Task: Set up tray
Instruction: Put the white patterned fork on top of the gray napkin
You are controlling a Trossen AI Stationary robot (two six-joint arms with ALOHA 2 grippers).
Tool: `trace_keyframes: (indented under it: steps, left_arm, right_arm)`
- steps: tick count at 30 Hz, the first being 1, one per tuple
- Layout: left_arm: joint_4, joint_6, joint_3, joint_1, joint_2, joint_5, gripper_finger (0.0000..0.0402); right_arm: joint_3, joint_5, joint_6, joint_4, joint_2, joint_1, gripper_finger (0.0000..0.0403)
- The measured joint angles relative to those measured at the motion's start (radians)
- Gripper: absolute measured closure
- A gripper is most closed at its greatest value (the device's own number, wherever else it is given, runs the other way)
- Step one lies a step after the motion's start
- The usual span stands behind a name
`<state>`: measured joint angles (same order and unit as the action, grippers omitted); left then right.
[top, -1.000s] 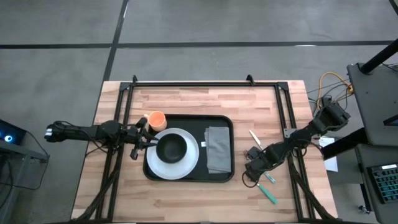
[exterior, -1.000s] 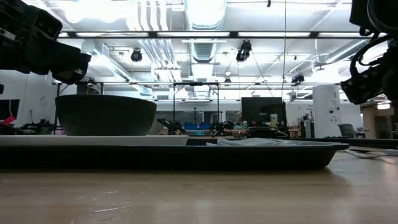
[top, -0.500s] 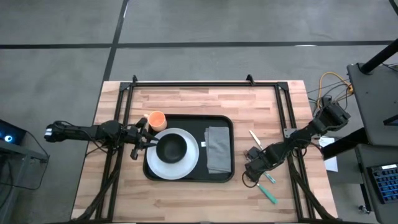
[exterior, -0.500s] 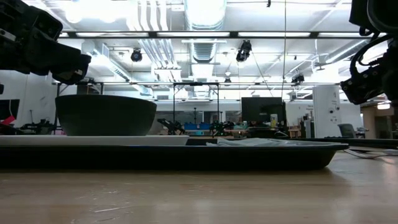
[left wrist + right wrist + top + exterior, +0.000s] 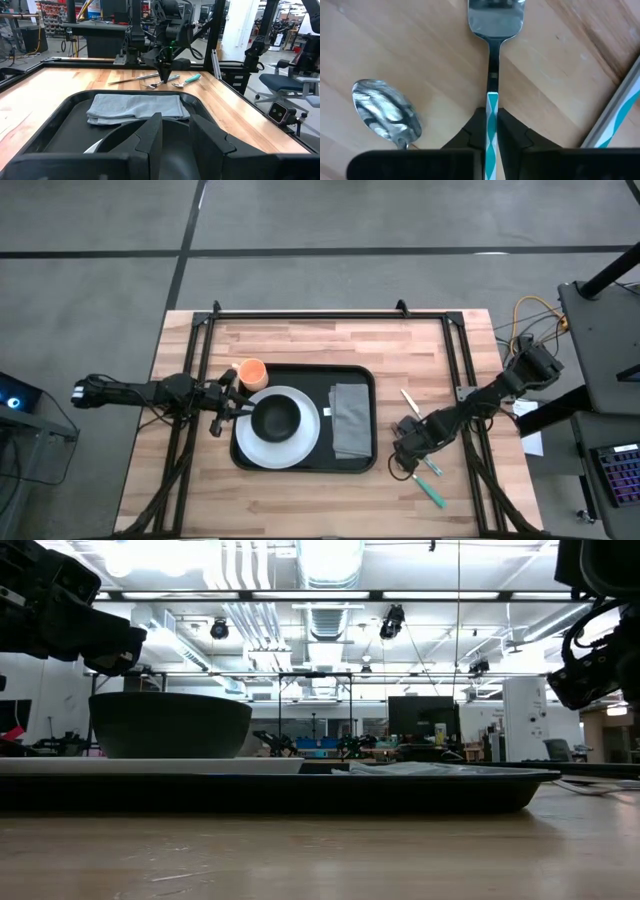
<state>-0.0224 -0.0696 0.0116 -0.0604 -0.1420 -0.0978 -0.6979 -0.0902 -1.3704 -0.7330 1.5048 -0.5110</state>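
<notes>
The black tray [image 5: 300, 371] lies at the table's middle. On it are a white plate [image 5: 252, 446] with a black bowl [image 5: 275, 417] and a folded grey napkin [image 5: 350, 420]. An orange cup [image 5: 251, 372] stands at the tray's far left corner. My left gripper [image 5: 240, 406] is open just left of the bowl and above its rim [image 5: 110, 652], touching nothing. My right gripper [image 5: 403, 450] is right of the tray, shut on a fork [image 5: 494, 20] with a teal-and-white handle. My right gripper pinches the fork's patterned handle [image 5: 491, 106] between its two fingers [image 5: 476, 131], near where the handle meets the bare metal neck. The fingers come from above and lie along the fork. The fork's head points away from the gripper, close over the wood.
A spoon [image 5: 387, 114] lies beside the fork, and another teal-handled utensil [image 5: 615, 107] on its other side. A bare metal utensil [image 5: 409, 401] and a teal-handled one [image 5: 431, 491] lie right of the tray. A black frame [image 5: 330, 315] runs along the table's far and side edges.
</notes>
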Motion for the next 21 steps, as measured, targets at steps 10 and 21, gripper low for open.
trace_keyframes:
  steps: [10,21]
  left_arm:
    - [0.000,0.000,0.000,0.000,0.000,0.000,0.0322]
    - [0.000,0.000,0.000,0.000,0.000,0.000,0.0322]
  right_arm:
    - [0.005,-0.021,-0.118,-0.011,-0.063,0.086,0.0388]
    - [-0.020,-0.052,-0.278,0.006,-0.099,0.181,0.0389]
